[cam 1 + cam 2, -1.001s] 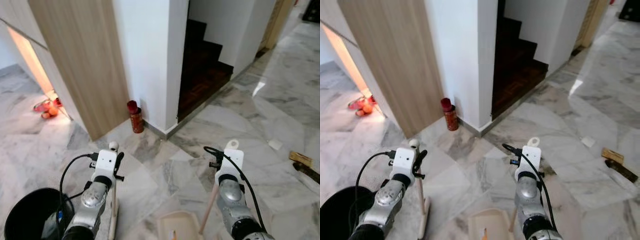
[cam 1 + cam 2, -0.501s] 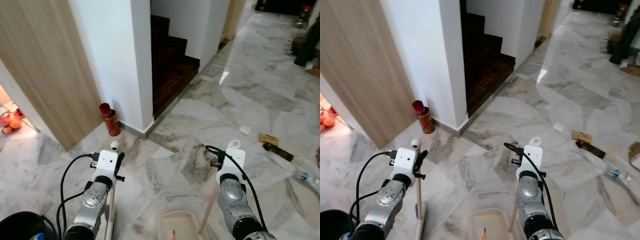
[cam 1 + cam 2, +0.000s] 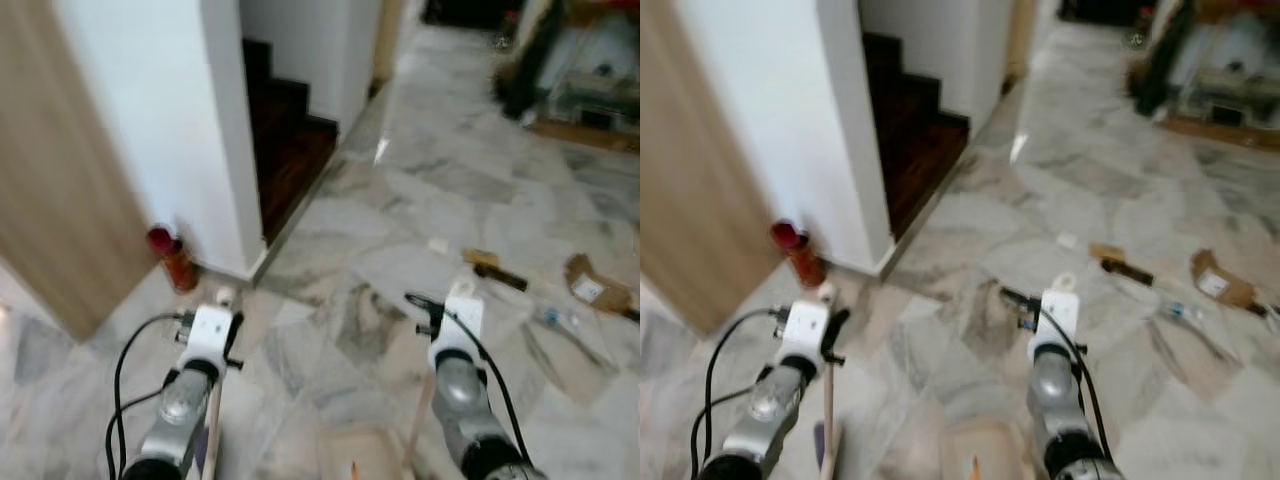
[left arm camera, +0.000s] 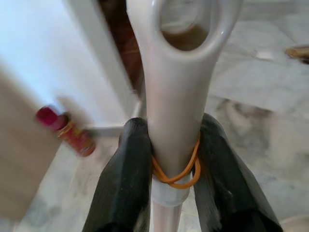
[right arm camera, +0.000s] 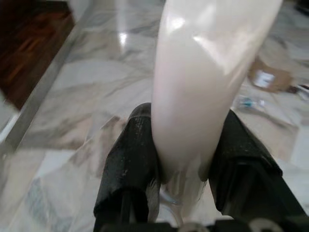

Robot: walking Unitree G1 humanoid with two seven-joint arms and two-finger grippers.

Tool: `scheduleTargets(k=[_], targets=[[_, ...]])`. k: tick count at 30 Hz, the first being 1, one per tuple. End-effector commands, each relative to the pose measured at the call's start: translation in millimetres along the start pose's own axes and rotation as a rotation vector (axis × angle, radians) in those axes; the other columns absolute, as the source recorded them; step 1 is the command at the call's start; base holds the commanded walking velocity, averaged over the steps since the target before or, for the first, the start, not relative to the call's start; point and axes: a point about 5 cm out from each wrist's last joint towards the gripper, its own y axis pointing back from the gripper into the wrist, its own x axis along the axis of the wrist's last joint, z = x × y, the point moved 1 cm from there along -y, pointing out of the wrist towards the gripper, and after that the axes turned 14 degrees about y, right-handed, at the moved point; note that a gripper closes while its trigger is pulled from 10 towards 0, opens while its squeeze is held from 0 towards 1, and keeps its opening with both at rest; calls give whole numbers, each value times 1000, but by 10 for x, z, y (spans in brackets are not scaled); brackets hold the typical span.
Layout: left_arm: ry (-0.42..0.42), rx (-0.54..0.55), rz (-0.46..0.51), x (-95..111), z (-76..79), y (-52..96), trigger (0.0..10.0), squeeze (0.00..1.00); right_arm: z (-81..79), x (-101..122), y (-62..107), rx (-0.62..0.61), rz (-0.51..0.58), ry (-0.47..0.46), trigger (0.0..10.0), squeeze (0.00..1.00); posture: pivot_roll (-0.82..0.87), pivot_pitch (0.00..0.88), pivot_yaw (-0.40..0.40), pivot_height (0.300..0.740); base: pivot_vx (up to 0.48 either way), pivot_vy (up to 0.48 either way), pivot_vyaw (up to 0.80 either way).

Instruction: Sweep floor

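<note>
My left gripper (image 4: pixel 176 159) is shut on the cream broom handle (image 4: pixel 175 96), which stands upright with a looped top and an orange rubber band. The broom pole (image 3: pixel 213 425) drops beside my left arm. My right gripper (image 5: pixel 186 162) is shut on the cream dustpan handle (image 5: pixel 203 82). Its wooden pole (image 3: pixel 417 425) slants down to the beige dustpan (image 3: pixel 355 455) low between my arms. Litter lies on the marble floor at the right: a white scrap (image 3: pixel 438 245), a tan and dark piece (image 3: pixel 490 268), torn cardboard (image 3: pixel 592 290) and a clear bottle (image 3: pixel 560 320).
A white wall corner (image 3: pixel 215 130) and a wood panel (image 3: pixel 45 200) stand at the left, with a red can (image 3: pixel 175 257) at the foot of the wall. Dark stair steps (image 3: pixel 290 130) lie behind the corner. Blurred furniture (image 3: pixel 580 70) stands at the far right.
The whole view has swung to the right: wall, can and stairs slid left, the black bin left the picture, and more litter and furniture came in at the right. Both grips are unchanged.
</note>
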Motion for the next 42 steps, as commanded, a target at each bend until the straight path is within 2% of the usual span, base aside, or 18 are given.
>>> scheduleTargets(k=[1,31,38,42], targets=[[1,-11,28,49,35,-16,10000,0,3,-75,18,1,-37,-3,10000,0,111,0,42,740,0,0,0],[-12,-20,33,35,50,-8,10000,0,-32,-40,20,11,-15,3,10000,0,114,0,39,740,0,0,0],[-9,-24,37,47,79,-12,10000,0,-36,-37,17,13,-16,-17,10000,0,110,0,40,740,0,-286,0],[-7,-23,39,57,81,-18,10000,0,-25,-41,12,11,-21,-11,10000,0,108,0,39,740,0,-285,-727]])
